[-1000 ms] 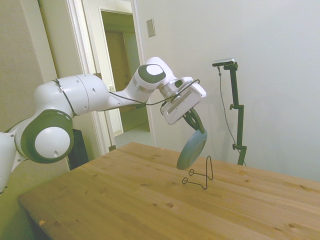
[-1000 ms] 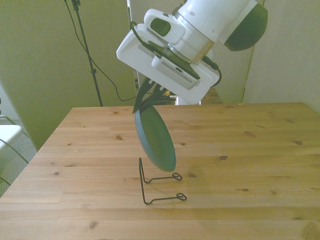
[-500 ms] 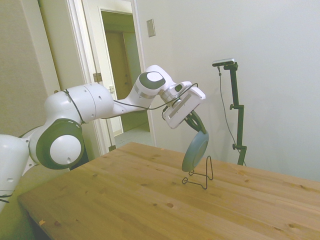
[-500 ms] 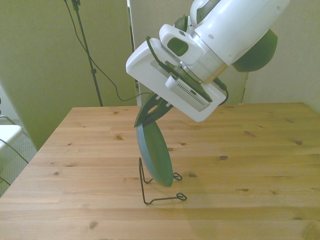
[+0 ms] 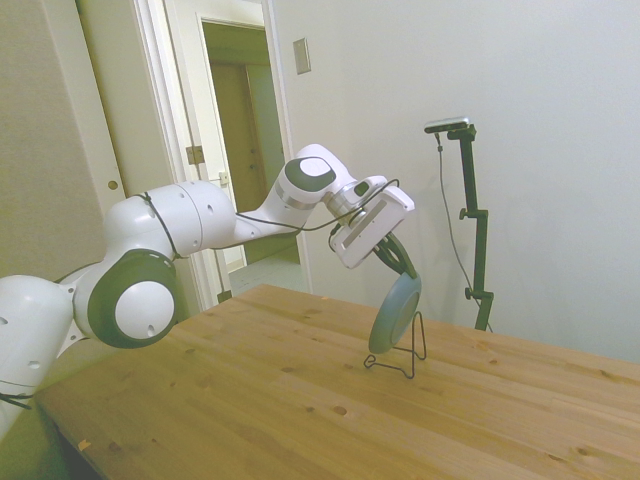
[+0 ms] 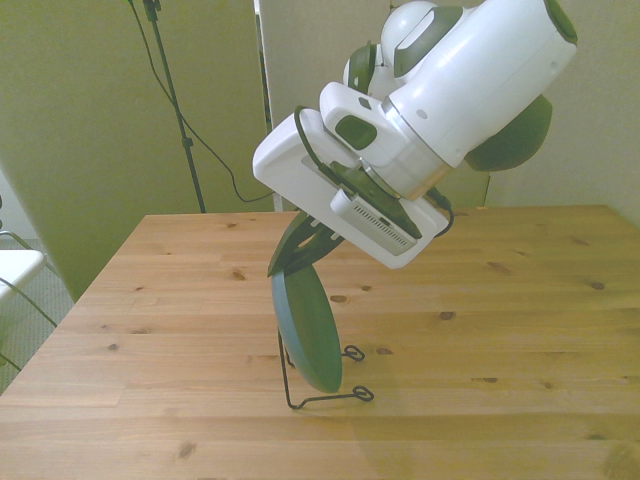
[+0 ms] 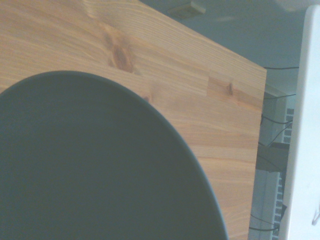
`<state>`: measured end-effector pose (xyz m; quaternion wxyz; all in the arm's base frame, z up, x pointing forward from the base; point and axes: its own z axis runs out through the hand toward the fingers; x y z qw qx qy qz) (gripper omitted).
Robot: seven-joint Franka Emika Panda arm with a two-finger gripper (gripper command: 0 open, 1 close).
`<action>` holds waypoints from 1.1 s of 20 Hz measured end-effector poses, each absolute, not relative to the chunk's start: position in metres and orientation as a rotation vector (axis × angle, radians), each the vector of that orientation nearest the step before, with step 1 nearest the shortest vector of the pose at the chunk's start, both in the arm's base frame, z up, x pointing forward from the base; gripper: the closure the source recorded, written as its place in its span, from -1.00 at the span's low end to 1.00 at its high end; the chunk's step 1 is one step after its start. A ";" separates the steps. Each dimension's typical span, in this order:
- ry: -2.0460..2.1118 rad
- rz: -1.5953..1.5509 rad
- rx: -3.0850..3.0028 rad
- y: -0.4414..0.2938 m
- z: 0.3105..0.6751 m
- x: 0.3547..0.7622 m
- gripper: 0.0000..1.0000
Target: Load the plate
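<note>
Now the end effector (image 5: 398, 262) grips the plate (image 5: 394, 313) by its upper rim, fingers closed on it. Held nearly on edge, the plate sits low in the wire stand (image 6: 322, 380) on the wooden surface (image 6: 500, 330), against the stand's upright loop. Whether its lower edge touches the wires is unclear.

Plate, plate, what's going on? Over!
Gripper shut on plate rim. Plate tilted, low over wire stand. Nothing in the way.

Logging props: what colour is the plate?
Plain dull grey-green plate, unmarked; clearest in the front view.
</note>
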<state>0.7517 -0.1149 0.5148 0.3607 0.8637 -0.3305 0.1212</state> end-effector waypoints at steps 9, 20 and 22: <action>-0.842 0.305 2.219 -0.118 0.506 0.755 -1.00; -0.831 0.308 2.224 -0.119 0.510 0.755 -1.00; -0.828 0.307 2.226 -0.119 0.510 0.755 -1.00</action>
